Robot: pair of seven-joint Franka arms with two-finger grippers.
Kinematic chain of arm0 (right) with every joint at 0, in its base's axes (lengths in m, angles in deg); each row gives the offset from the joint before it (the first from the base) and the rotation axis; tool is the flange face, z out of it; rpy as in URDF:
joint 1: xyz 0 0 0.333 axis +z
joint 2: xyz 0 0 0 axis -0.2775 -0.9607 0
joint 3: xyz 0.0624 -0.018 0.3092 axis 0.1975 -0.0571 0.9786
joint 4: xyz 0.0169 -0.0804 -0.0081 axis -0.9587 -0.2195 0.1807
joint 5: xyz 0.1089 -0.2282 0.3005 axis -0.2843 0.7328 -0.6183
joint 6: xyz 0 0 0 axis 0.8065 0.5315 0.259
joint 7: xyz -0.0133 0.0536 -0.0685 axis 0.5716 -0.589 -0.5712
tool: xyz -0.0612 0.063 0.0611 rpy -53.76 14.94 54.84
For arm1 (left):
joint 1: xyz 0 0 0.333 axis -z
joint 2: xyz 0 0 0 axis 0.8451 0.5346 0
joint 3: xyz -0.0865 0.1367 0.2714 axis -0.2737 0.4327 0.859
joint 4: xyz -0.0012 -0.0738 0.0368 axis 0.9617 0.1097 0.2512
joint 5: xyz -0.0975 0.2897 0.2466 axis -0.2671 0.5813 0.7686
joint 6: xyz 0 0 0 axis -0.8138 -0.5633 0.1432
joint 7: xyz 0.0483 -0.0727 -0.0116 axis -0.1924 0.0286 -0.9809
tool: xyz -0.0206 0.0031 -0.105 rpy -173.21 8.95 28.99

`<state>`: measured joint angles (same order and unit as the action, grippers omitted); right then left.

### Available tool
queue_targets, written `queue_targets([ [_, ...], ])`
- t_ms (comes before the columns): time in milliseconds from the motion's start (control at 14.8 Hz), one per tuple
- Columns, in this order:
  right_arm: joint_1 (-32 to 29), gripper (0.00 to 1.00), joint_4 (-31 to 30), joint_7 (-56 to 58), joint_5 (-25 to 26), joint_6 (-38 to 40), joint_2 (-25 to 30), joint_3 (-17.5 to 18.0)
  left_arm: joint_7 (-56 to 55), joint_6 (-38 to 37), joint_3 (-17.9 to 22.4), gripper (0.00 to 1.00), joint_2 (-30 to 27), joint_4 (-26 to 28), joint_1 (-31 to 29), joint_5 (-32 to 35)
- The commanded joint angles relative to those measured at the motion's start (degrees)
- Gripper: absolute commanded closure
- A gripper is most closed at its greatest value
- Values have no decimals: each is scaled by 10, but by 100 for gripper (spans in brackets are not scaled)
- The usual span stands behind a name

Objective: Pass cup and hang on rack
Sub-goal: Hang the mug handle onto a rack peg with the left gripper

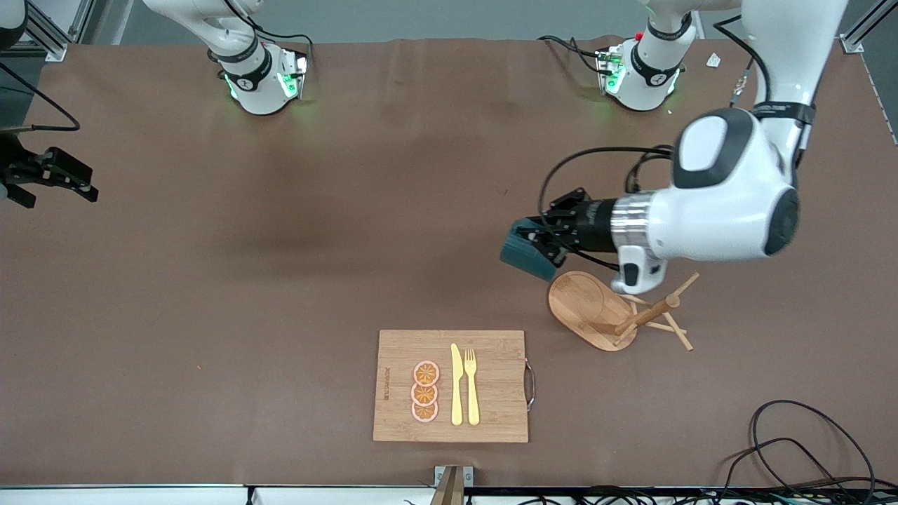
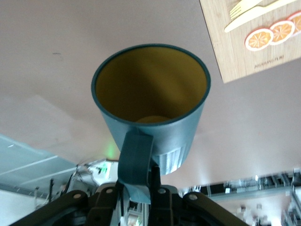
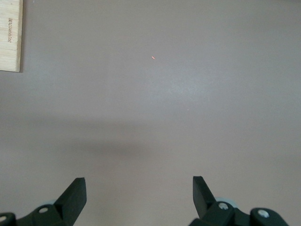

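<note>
The left gripper hangs in the air above the brown worktop, its jaws clenched on the loop handle of the cup, which it carries tipped on its side high up, off to the side of the rack. In the left wrist view the cup shows its yellow-orange inside and ribbed teal wall, with the handle pinched between the fingers at its base. The rack itself stands upright, its oval bamboo base facing up toward the camera and its post and thin pegs showing toward the left arm's end of the worktop. Nearer the front camera, a cutting board lies flat, bearing three orange slices, a yellow knife and a yellow fork. The right gripper waits at the right arm's end, above bare worktop, jaws released and spread wide in its own wrist view.
</note>
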<state>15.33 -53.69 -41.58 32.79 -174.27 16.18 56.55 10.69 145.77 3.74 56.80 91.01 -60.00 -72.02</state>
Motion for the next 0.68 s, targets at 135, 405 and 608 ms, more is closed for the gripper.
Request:
queue_targets([
  [135,-7,0,-9,8,-8,0,16,5,124,-44,-4,99,-4,31,-80,-64],
  [405,-5,0,-7,8,-8,-3,15,5,200,-49,-3,99,1,60,-113,-86],
  [608,-4,0,-7,7,-8,0,15,7,242,-51,-3,99,15,66,-132,-89],
])
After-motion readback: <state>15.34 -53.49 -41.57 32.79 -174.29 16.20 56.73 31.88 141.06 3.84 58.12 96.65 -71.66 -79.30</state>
